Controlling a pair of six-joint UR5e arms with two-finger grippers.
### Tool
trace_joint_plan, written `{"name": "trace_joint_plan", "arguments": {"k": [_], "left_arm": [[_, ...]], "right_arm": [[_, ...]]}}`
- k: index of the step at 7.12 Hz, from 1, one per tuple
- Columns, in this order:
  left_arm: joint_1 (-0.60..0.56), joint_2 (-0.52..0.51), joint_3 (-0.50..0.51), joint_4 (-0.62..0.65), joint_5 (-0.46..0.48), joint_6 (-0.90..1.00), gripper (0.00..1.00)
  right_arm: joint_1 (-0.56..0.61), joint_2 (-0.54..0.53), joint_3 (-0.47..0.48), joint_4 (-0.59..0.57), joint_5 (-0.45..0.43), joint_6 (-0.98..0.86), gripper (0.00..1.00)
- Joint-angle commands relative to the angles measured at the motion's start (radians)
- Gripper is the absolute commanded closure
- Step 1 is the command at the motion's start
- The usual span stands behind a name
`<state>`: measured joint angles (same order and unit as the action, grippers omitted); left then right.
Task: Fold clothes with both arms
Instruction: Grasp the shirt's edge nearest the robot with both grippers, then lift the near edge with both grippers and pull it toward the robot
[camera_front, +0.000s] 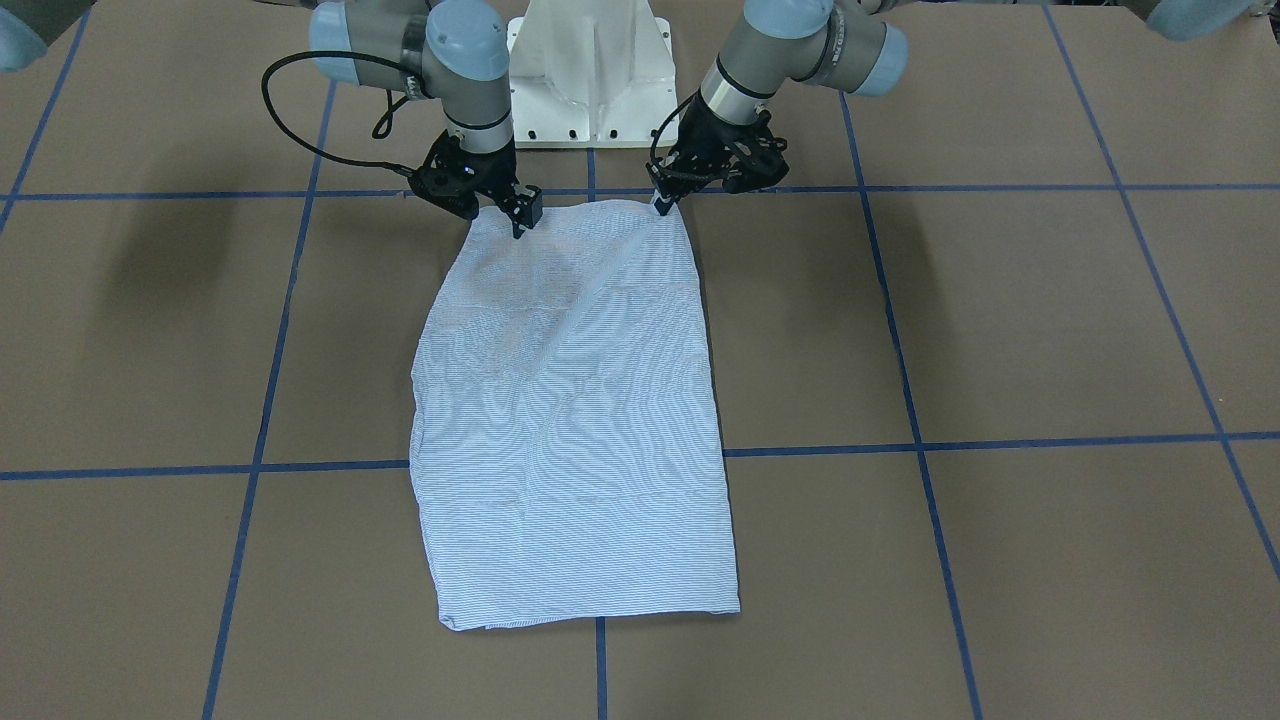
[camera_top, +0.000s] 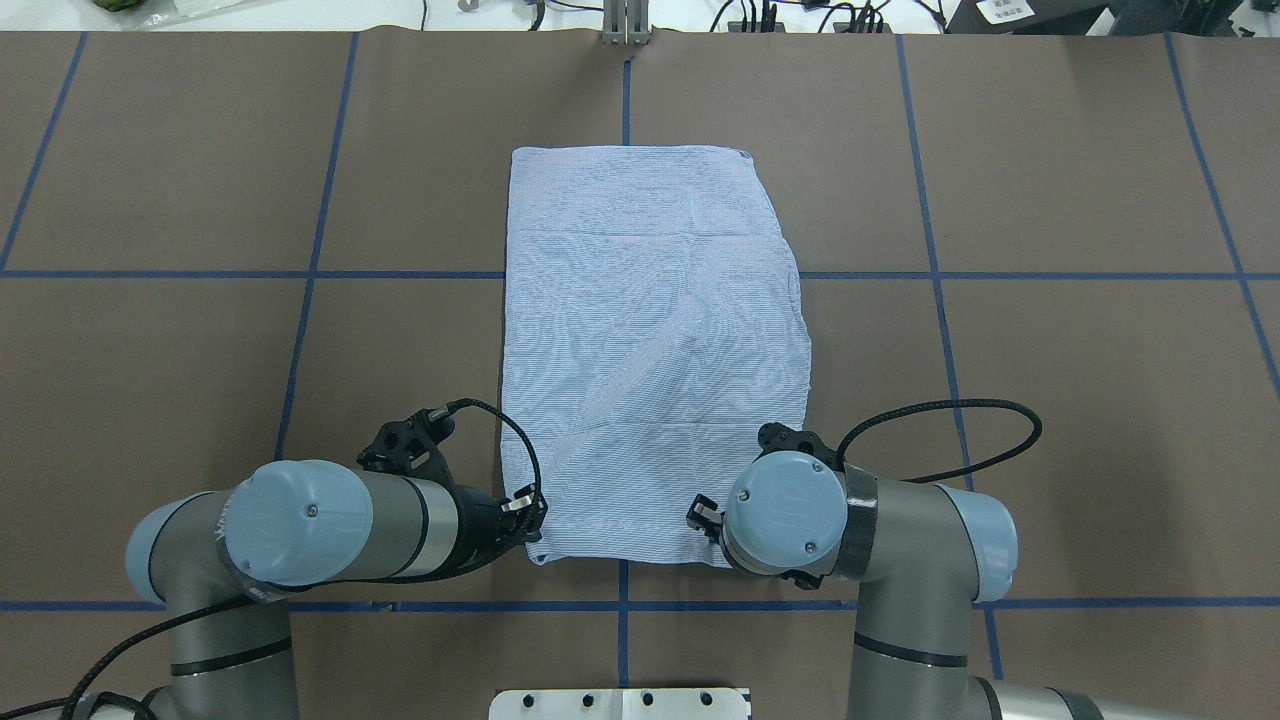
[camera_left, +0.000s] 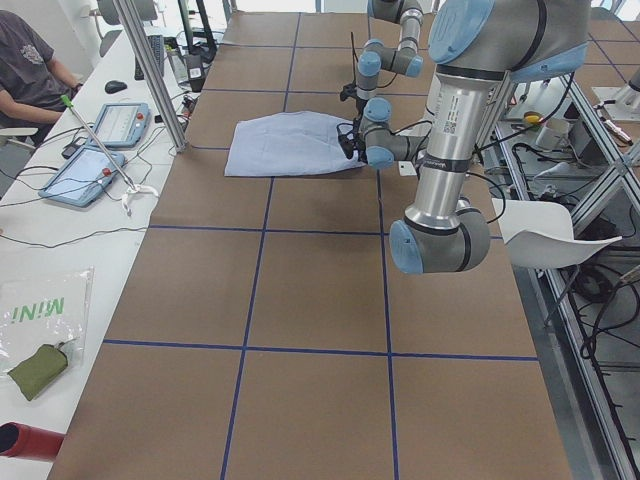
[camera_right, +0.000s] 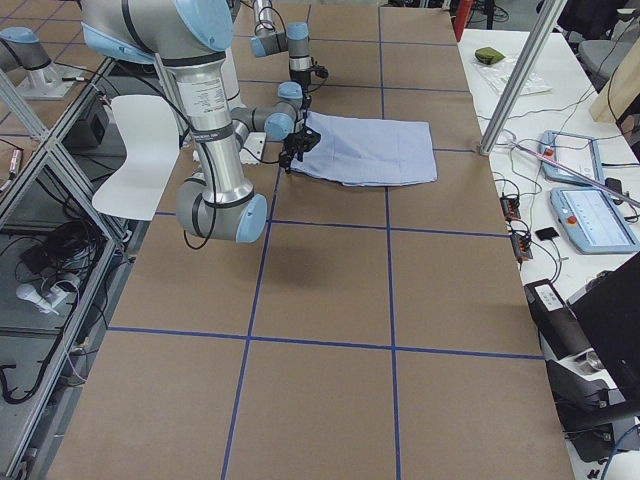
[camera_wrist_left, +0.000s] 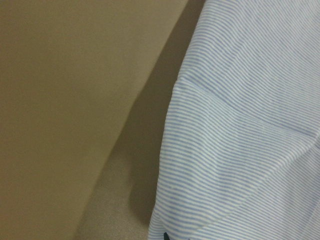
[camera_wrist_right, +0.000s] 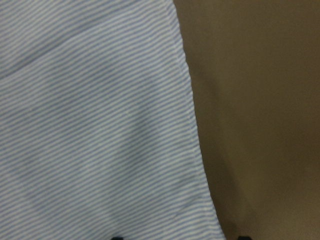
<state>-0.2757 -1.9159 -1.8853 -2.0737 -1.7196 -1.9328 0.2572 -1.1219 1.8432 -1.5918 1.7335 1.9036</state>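
One shirt, two arms, two grippers. Seen from above, the left arm (camera_top: 300, 520) sits low at 7 o'clock with its forearm level and pointing toward 3. The left gripper (camera_front: 661, 206) is at the shirt's near corner, and its jaws are shut. The right arm (camera_top: 900, 540) at 5 o'clock reaches toward 9. The right gripper (camera_front: 519, 226) is tipped down onto the other near corner, and its fingertips (camera_wrist_right: 117, 238) seem spread across the hem. The shirt (camera_top: 650, 340), folded into a long rectangle, lies flat mid-table (camera_top: 200, 200), running toward 12.
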Motion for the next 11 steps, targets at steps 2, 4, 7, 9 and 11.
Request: {"name": "trace_joint_plan", "arguments": {"k": [2,4,7,9,11], "left_arm": [[0.000,0.000,0.002,-0.002,0.000,0.000,1.00],[0.000,0.000,0.005,-0.003,0.000,0.000,1.00],[-0.003,-0.003,-0.024,-0.003,-0.008,0.000,1.00],[-0.010,0.012,-0.093,0.004,-0.015,0.002,1.00],[-0.002,0.037,-0.223,0.088,-0.031,0.002,1.00]], "right_arm": [[0.014,0.005,0.016,-0.001,0.001,-0.001,0.80],[0.014,0.007,0.016,0.001,0.000,-0.001,0.92],[0.054,0.001,0.114,-0.002,0.011,0.002,1.00],[0.059,-0.027,0.171,-0.001,0.032,0.000,1.00],[0.057,-0.077,0.275,-0.002,0.046,0.000,1.00]]}}
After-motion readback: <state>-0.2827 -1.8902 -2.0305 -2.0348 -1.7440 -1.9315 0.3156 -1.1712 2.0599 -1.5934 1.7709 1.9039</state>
